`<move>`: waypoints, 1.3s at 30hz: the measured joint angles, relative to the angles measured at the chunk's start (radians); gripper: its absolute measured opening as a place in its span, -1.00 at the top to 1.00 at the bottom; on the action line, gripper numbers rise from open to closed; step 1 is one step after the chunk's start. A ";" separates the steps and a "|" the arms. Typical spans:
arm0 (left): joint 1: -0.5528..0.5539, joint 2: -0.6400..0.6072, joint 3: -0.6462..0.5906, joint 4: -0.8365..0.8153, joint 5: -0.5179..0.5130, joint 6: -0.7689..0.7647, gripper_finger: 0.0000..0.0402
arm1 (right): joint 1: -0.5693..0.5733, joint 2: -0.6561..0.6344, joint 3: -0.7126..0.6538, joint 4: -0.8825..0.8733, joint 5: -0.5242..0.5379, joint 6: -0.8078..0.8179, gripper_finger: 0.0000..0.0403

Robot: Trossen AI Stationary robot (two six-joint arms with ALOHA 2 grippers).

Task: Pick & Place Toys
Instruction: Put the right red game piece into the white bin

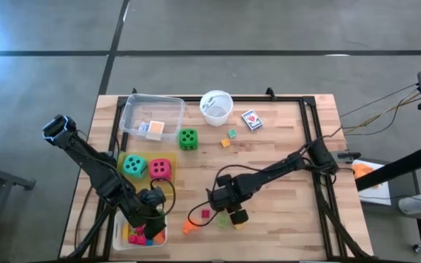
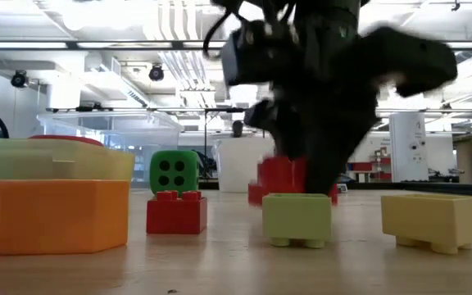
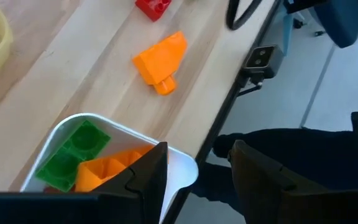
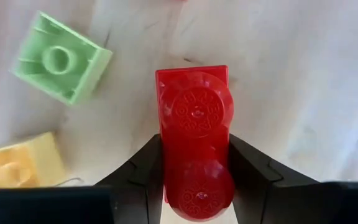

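From above, the right gripper (image 1: 225,212) sits low at the near middle of the worktop (image 1: 283,146) among loose blocks, while the left gripper (image 1: 148,212) hangs over the white tray (image 1: 159,235) at near left, jaws partly open and empty. The low view shows a pale green block (image 2: 297,218) just beside the right arm — a careless lift could knock it. At the right wrist, the jaws pinch a red block (image 4: 194,140) by its sides — the hold looks shallow, so it might twist or slip free.

A grey concrete floor (image 1: 269,29), crossed by dark seam lines, is being shown all around the light wooden table (image 1: 283,139). Beyond it, a large hall is being lit by rows of bright ceiling strip lights (image 2: 179,20). A white pillar (image 2: 406,146) and what may be red shelving (image 2: 381,166) are being glimpsed far behind.
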State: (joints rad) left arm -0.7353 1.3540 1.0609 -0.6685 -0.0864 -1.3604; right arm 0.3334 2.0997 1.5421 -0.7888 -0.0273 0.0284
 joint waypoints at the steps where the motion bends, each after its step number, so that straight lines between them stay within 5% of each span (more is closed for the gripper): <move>1: 0.000 0.000 0.000 0.012 0.000 0.005 0.17 | 0.001 -0.018 0.000 -0.011 -0.001 0.015 0.38; 5: 0.000 0.000 -0.001 0.110 -0.030 0.088 0.17 | 0.003 -0.092 0.004 -0.022 -0.016 0.077 0.38; 15: 0.021 0.000 -0.001 0.348 -0.380 0.398 0.14 | 0.003 -0.299 0.005 0.024 -0.022 0.237 0.38; 24: 0.143 0.000 -0.001 0.482 -0.385 0.484 -0.27 | 0.002 -0.394 0.006 0.198 -0.022 0.356 0.38; 30: 0.163 0.000 -0.001 0.556 -0.377 0.625 -0.27 | 0.002 -0.398 0.006 0.228 -0.025 0.444 0.38; 39: 0.184 0.005 -0.001 0.570 -0.306 0.631 -0.26 | 0.002 -0.398 0.006 0.321 -0.025 0.532 0.38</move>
State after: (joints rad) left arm -0.5511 1.3594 1.0599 -0.0989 -0.3926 -0.7296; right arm 0.3355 1.7016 1.5482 -0.4679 -0.0523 0.5601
